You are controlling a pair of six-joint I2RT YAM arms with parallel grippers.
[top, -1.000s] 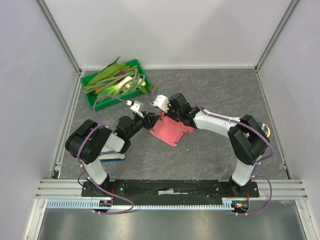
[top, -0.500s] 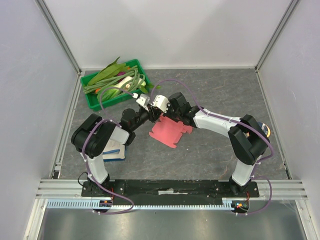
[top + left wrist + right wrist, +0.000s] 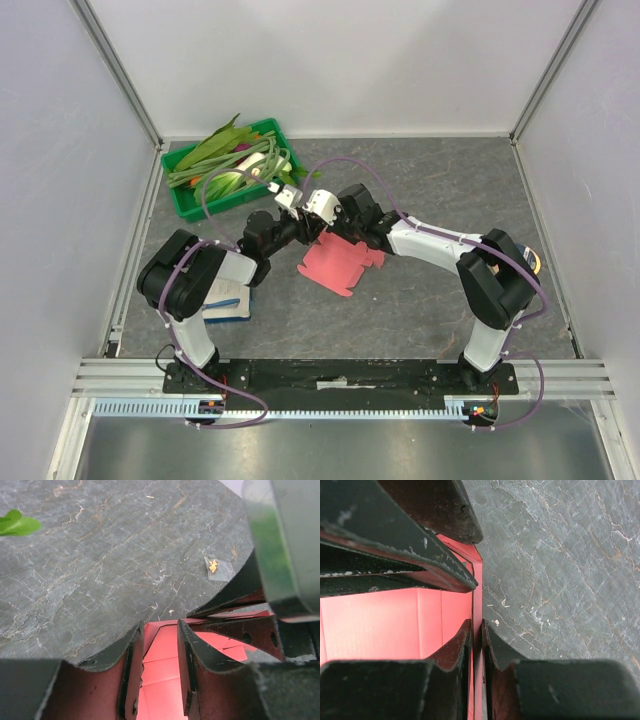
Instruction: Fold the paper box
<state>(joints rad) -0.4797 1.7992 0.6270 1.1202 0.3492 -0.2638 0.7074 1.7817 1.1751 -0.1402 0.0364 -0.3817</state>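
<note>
**Paper box nipped at its far edge**

Grey stone-patterned bench [image 3: 430,320], white walls [image 3: 330,60] on three sides. The paper box [image 3: 340,265] lies near the bench's middle, between my two arms. My right claw [image 3: 476,625] is all but closed, with a thin pink edge of the box nipped between its fingers. My left claw [image 3: 160,626] stands partly apart at the box's far-left corner. Pink card shows through the gap, and nothing is seen clamped. Green tray [image 3: 172,185] at far left, well apart from the box. White-and-blue booklet [image 3: 230,300] beside my left arm.
</note>
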